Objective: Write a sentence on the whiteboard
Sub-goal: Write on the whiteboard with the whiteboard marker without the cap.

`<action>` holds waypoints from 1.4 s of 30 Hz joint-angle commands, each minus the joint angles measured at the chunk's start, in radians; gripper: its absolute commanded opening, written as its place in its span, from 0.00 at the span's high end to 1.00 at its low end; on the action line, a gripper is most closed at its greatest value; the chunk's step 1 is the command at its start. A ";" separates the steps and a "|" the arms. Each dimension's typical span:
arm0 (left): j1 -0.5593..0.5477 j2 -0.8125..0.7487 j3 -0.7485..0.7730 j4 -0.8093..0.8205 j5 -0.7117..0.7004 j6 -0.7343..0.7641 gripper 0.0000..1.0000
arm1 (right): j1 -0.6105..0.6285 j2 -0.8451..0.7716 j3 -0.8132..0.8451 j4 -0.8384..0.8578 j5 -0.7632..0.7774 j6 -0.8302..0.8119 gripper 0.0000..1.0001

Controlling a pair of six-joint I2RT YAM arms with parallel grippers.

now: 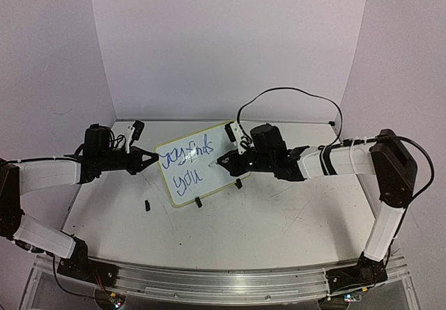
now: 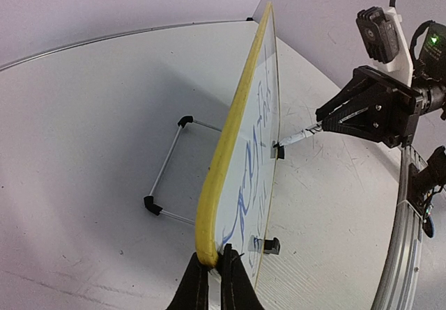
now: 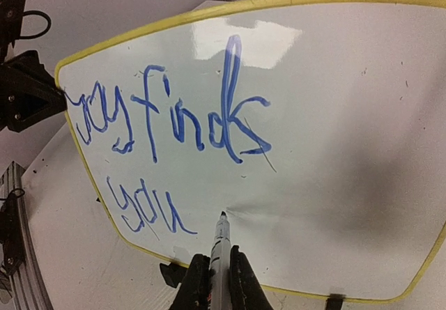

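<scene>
The whiteboard (image 1: 191, 167) stands tilted on the table, its yellow frame around a white face with blue writing reading "joy finds you". My left gripper (image 1: 152, 158) is shut on the board's left edge; in the left wrist view the fingers (image 2: 233, 282) pinch the yellow rim (image 2: 230, 143). My right gripper (image 1: 221, 161) is shut on a marker (image 3: 220, 254). The marker's tip is at the board face (image 3: 334, 150), just right of the word "you". The marker also shows in the left wrist view (image 2: 300, 136), its tip at the board.
A small black cap or piece (image 1: 148, 205) lies on the table (image 1: 279, 219) in front of the board. A wire stand leg (image 2: 171, 177) props the board from behind. The board's black clip feet (image 2: 270, 244) rest on the table. White walls enclose the back.
</scene>
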 commanded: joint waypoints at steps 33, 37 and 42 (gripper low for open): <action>-0.006 0.015 0.025 -0.039 -0.043 0.080 1.00 | 0.036 0.017 -0.026 0.040 -0.019 0.049 1.00; -0.007 0.020 0.027 -0.039 -0.041 0.080 1.00 | 0.038 0.019 -0.024 0.043 -0.007 0.051 1.00; -0.007 0.017 0.025 -0.039 -0.040 0.080 1.00 | 0.038 0.015 -0.008 0.045 0.003 0.039 1.00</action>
